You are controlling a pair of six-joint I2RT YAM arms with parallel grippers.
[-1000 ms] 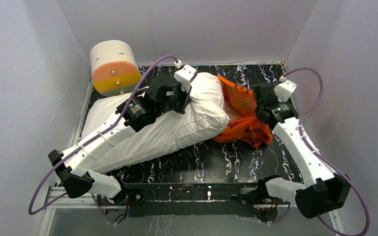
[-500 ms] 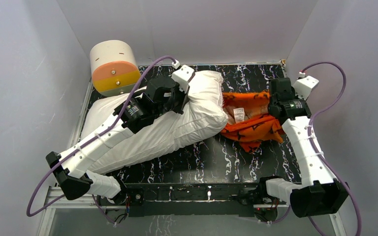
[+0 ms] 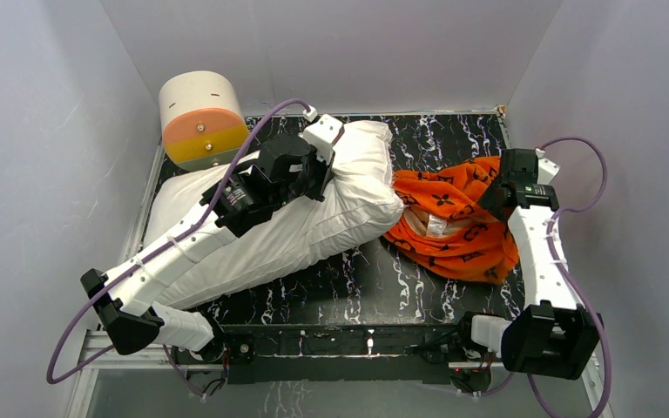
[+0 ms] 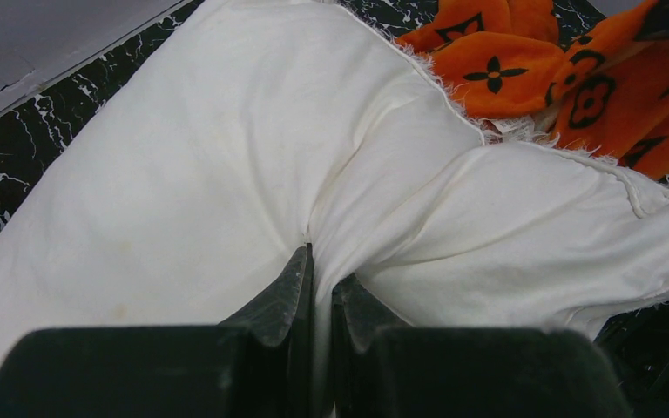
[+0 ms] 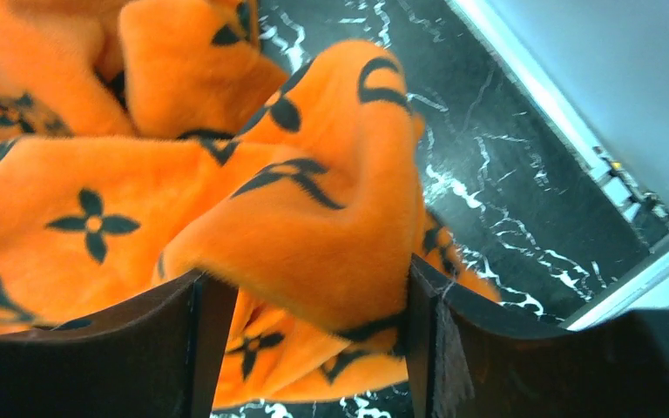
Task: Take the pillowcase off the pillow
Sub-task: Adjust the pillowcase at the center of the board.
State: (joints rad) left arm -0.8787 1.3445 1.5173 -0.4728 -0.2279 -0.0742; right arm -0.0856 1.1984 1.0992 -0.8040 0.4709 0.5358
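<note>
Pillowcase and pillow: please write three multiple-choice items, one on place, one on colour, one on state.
1. Relative to the pillow, where is the pillowcase?
A. Wrapped around it.
B. Beside it, toward the right arm.
C. Beneath it.

2. The pillowcase's motifs are:
A. black.
B. white.
C. blue.

3. The left fingers are:
A. open above the pillow.
B. shut on the pillowcase.
C. shut on a pillow fold.

1 B: the top view shows it lying off the pillow.
2 A: black flowers on orange.
3 C: white fabric is pinched between them.
</note>
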